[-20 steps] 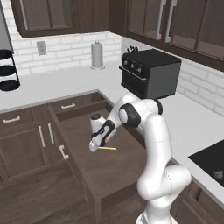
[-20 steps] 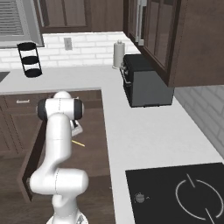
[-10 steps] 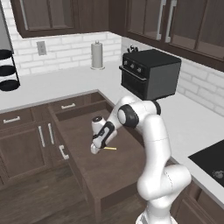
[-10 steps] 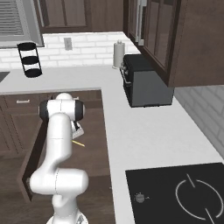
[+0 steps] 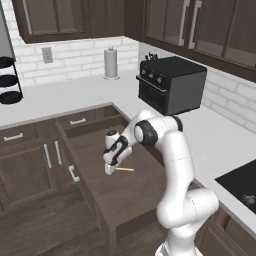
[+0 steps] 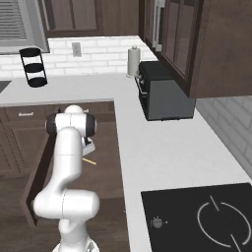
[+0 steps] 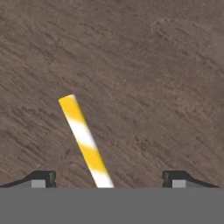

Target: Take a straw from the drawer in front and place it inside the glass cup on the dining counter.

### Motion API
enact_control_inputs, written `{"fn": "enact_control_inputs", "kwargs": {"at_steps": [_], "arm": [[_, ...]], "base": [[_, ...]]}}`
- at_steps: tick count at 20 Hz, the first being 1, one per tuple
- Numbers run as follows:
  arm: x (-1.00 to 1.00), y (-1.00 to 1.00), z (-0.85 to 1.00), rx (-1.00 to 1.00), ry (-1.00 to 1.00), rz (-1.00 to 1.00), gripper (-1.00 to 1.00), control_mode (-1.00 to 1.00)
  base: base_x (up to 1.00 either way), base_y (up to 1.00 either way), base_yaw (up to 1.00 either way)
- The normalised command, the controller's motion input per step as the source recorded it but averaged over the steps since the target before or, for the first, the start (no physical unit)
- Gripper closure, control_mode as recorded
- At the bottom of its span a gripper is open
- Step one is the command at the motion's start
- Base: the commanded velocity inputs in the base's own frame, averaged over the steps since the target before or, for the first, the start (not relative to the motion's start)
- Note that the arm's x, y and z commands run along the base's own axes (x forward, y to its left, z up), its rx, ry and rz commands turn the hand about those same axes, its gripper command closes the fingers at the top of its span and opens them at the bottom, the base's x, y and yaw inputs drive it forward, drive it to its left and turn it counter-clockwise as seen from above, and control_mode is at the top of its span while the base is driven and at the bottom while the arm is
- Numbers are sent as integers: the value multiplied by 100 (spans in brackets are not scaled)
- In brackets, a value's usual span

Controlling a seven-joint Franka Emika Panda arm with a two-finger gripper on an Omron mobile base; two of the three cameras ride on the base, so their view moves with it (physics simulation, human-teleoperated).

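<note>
One step looks finished: the drawer (image 5: 125, 195) is pulled out, its brown floor in view under the hand. Everything else in the task is still ahead, as I judge it.

The gripper (image 5: 109, 169) hangs low inside the drawer, pointed down at the floor. Its jaws stand wide apart and hold nothing. In the hand view the two fingertips (image 7: 43, 178) sit far to either side, with the wood floor showing between them.

The straw (image 7: 85, 142) lies flat on the drawer floor, striped yellow and white. It runs between the fingertips, slanting away from them and a little toward one side. Its near end passes out of sight at the bottom of the hand view, about midway between the tips. In the left base view the straw (image 5: 124, 169) lies just beside the gripper, and whether a tip touches it I cannot tell. The right base view shows the same straw (image 6: 89, 161) on the floor close by the hand.

So the grasp is not yet made. Left to do, by my reckoning:
- settle the jaws about the straw and close
- lift it from the drawer
- carry it to the cup on the dining counter
- drop it in
</note>
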Motion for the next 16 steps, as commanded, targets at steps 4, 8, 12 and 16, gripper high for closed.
{"fn": "enact_control_inputs", "kwargs": {"at_steps": [4, 8, 12, 16], "arm": [[-6, 0, -66, 0, 10, 0, 100, -100], [-29, -3, -56, 0, 2, 0, 100, -100], [-34, -3, -41, 0, 0, 0, 100, -100], [-14, 0, -23, 0, 0, 0, 100, -100]], "base": [[0, 0, 0], [0, 0, 0], [0, 0, 0], [0, 0, 0]]}}
